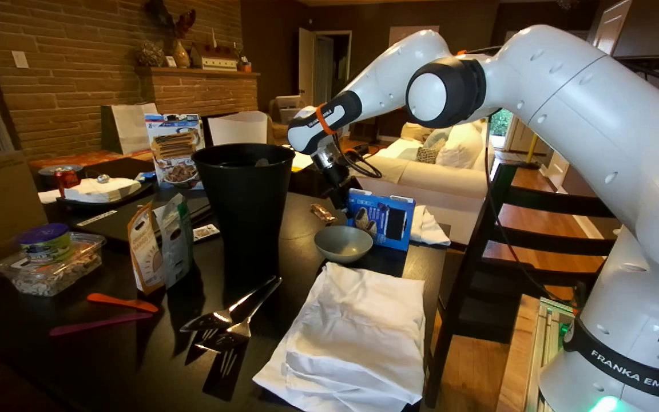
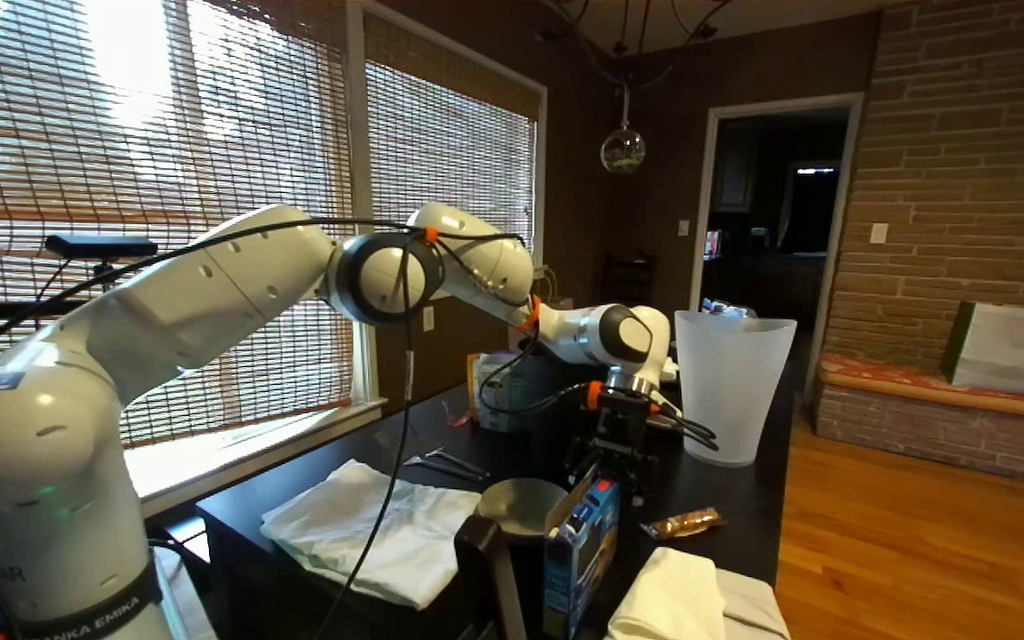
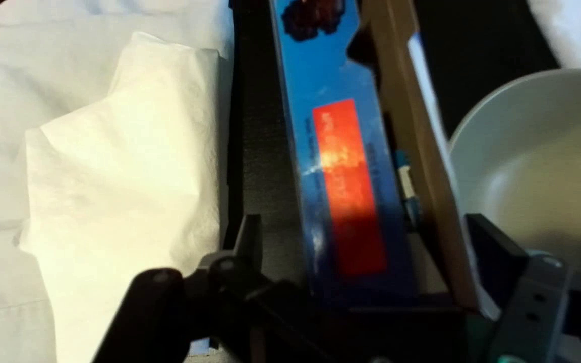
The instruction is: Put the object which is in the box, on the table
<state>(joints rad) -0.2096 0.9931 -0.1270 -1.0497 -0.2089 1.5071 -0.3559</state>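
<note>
Apparently the task is unfinished: right of centre in the wrist view, what is probably the object [image 3: 407, 184], blue-and-white, shows inside the box [image 3: 356, 161], whose lower end the wide-spread gripper [image 3: 371, 242] flanks, with lifting out and setting on the table [image 1: 301, 252] remaining.

My hand [image 2: 612, 480] points down at the far end of the upright blue box [image 2: 596, 538], whose brown flap [image 2: 568, 500] stands raised. A bowl [image 2: 521, 505] sits beside the box on the dark counter [image 2: 743, 544], with a white cloth [image 2: 423, 542] near it and two metal utensils [image 2: 459, 464] beyond the cloth. A wrapped bar [image 2: 685, 524] lies near my hand; a pale bin [image 2: 732, 391] stands behind.
</note>
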